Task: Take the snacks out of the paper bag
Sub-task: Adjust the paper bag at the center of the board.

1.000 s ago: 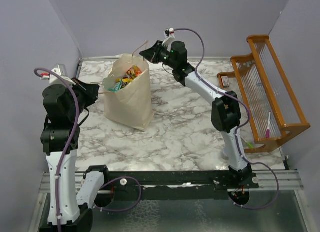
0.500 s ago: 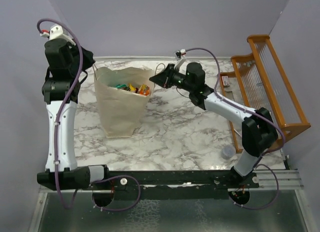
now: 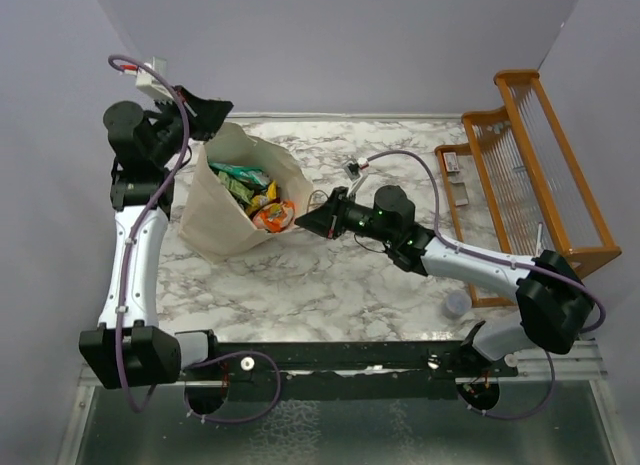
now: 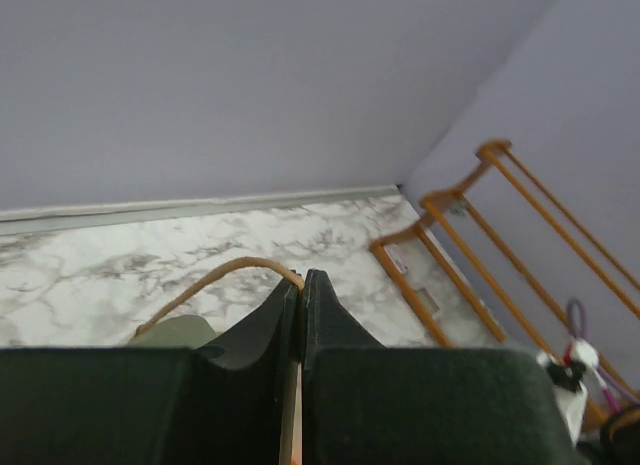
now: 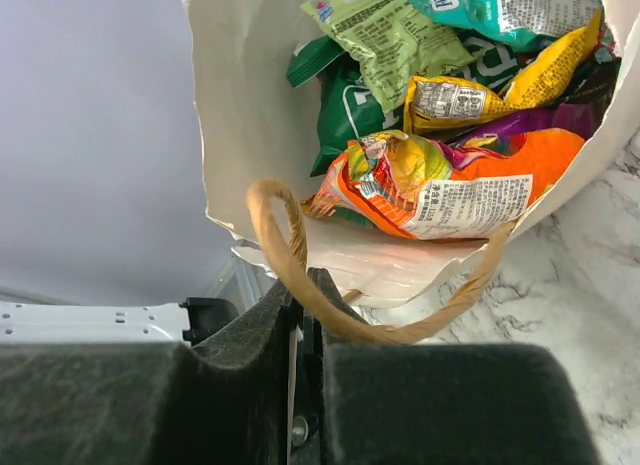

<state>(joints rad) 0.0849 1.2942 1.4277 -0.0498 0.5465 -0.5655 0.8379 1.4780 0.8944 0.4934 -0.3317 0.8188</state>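
Note:
The cream paper bag (image 3: 212,223) lies tipped on the marble table, its mouth facing right. The snacks (image 3: 258,195) fill the mouth. In the right wrist view I see an orange packet (image 5: 450,190), a light green one (image 5: 390,30), a teal one (image 5: 510,10) and a yellow one (image 5: 540,75) inside the paper bag (image 5: 250,105). My left gripper (image 3: 226,109) is raised over the bag's back edge; this left gripper (image 4: 302,277) is shut on a tan handle (image 4: 215,280). My right gripper (image 3: 297,222) is low at the mouth; the right gripper (image 5: 305,280) is pinched on the other handle loop (image 5: 385,335).
A wooden rack (image 3: 540,185) stands along the right wall, also visible as the rack (image 4: 470,235) in the left wrist view. A small grey cap (image 3: 456,304) lies near the right arm's base. Purple walls close in the back and both sides.
The bag went from upright to tipped with its mouth to the right. My left gripper lifted its handle up and back; my right gripper came down and nearer with the other handle.

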